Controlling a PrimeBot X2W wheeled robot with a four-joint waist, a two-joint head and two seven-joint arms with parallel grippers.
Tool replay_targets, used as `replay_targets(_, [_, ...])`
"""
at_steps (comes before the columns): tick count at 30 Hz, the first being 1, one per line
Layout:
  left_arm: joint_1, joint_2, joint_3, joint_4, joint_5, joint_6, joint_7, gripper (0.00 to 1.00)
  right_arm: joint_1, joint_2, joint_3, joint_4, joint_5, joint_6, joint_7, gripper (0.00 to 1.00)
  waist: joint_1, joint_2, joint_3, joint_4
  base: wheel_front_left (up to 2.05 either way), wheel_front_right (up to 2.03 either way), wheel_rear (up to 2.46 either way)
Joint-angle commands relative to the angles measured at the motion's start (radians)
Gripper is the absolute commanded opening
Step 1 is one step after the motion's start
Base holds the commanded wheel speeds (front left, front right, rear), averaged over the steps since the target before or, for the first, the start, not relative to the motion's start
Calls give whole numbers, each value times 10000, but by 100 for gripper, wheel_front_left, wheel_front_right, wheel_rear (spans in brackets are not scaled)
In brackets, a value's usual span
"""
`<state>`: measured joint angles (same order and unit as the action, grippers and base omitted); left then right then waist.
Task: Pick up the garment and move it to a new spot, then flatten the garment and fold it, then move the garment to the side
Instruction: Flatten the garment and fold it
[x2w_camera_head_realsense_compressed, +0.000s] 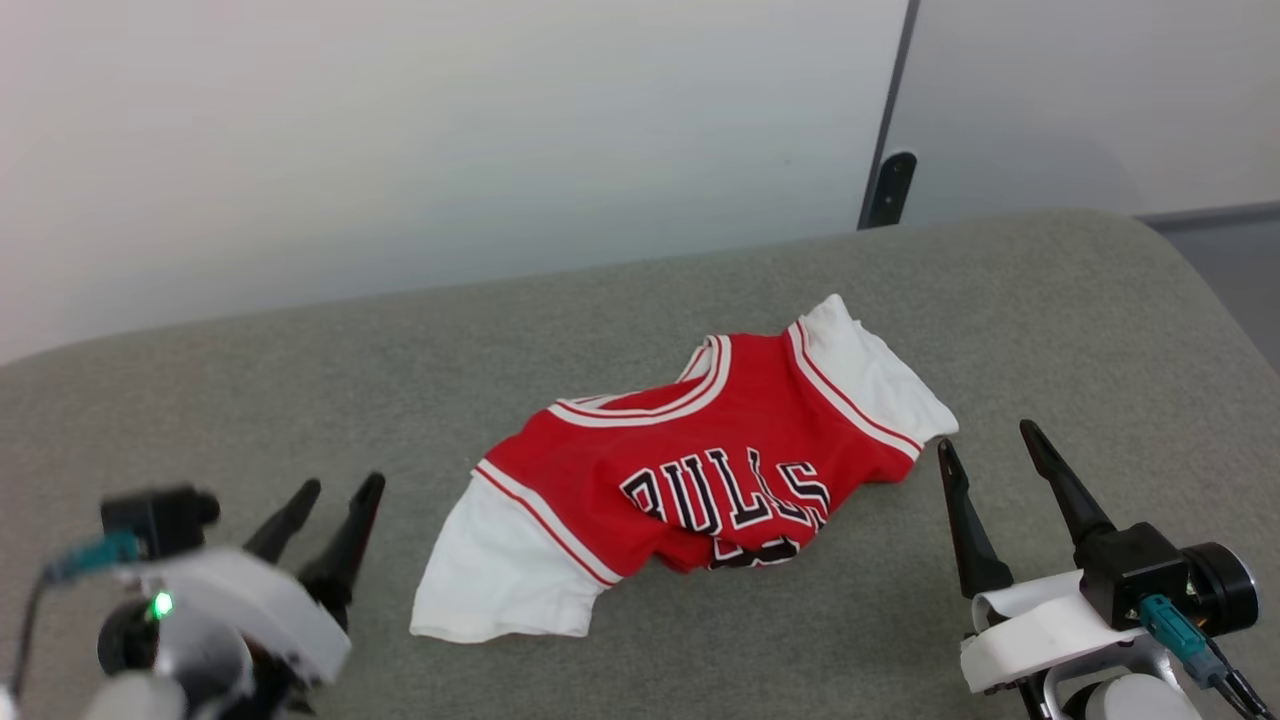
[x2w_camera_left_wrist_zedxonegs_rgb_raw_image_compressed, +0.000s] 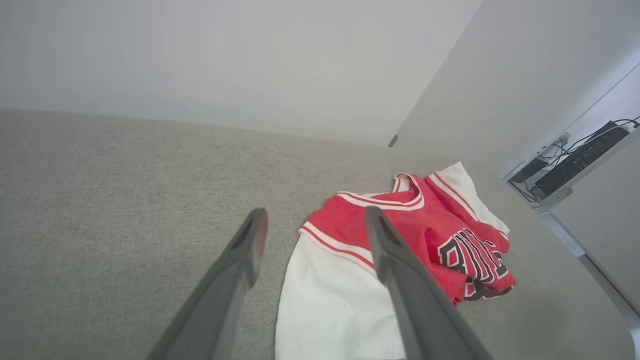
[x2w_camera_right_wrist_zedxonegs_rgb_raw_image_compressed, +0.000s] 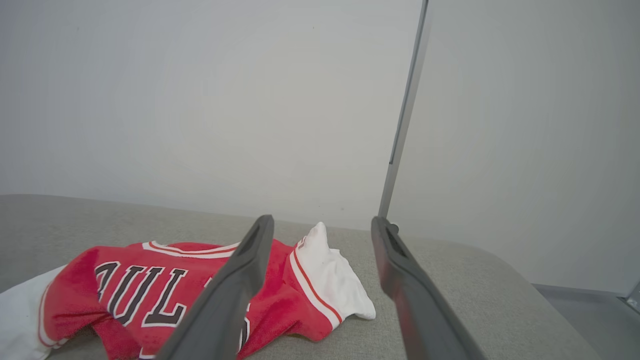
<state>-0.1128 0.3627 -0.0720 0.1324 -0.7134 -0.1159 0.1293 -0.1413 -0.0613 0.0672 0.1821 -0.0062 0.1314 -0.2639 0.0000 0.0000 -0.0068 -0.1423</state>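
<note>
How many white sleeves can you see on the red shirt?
2. One white sleeve lies at the near left end of the red Bulls jersey, toward the left gripper; the other is at the far right end, by the right gripper.

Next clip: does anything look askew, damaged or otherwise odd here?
The garment lies crumpled and slanted on the grey surface. Its hem is folded under, hiding most of the number below BULLS, and the neckline is bunched. No damage is visible. The left gripper and right gripper stand open, neither holding it.

Open cushion (x2w_camera_head_realsense_compressed: 300, 400) all around garment (x2w_camera_head_realsense_compressed: 700, 440); wall (x2w_camera_head_realsense_compressed: 400, 130) close behind.
</note>
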Motion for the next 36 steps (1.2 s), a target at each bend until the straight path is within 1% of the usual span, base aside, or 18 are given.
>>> replay_targets(1, [-238,122,-30,46,-207,-65,367,100,-49,22,29,-75,-17,-15,-6,100,0,0,148,-131,0,0,0])
replay_targets(3, [-662,270,-59,295,-960,-71,1547,100,-24,64,60,-107,34,-15,-6,100,0,0,263,-216,0,0,0])
replay_targets(5, [-1169,550,-159,589,-1454,65,2829,100,-46,91,113,-169,28,-15,-6,100,0,0,375,-283,0,0,0])
replay_targets(8, [-1787,837,-424,1043,-2019,562,4862,100,-125,106,157,-130,61,-15,-6,100,0,0,552,-392,0,0,0])
replay_targets(12, [-2521,1100,-776,1487,-2406,1512,7084,100,-264,120,60,-80,199,-15,-6,100,0,0,757,-510,0,0,0])
replay_targets(14, [-2751,1215,-1054,1605,-2369,1930,7971,100,-314,121,69,-68,237,-15,-7,100,0,0,831,-551,0,0,0])
replay_targets(16, [-2981,1250,-1178,1697,-2416,2373,8617,100,-306,118,100,-47,213,-15,-7,100,0,0,893,-588,0,0,0])
replay_targets(18, [-3096,1341,-1450,1798,-2262,2627,9125,100,-303,119,64,-29,182,-15,-7,100,0,0,960,-622,0,0,0])
replay_targets(19, [-3124,1360,-1565,1822,-2194,2705,9299,100,-320,120,49,-31,193,-15,-7,100,0,0,1006,-659,0,0,0])
replay_targets(24, [-3256,1615,-1917,2025,-1909,2607,9656,100,-434,121,30,-10,350,-15,-7,100,0,0,1238,-837,0,0,0])
replay_targets(29, [-3357,1814,-2248,2454,-1521,2208,9420,100,-588,122,-43,58,406,-15,-7,100,0,0,1434,-986,0,0,0])
replay_targets(32, [-3464,1754,-2379,2865,-1345,2016,9170,100,-617,119,-9,71,499,-15,-7,100,0,0,1550,-1064,0,0,0])
replay_targets(35, [-3497,1860,-2687,3321,-1071,1778,9106,100,-707,121,22,65,548,-15,-7,100,0,0,1671,-1137,0,0,0])
replay_targets(36, [-3499,1820,-2714,3496,-1075,1765,9047,100,-733,120,19,71,576,-15,-7,100,0,0,1704,-1160,0,0,0])
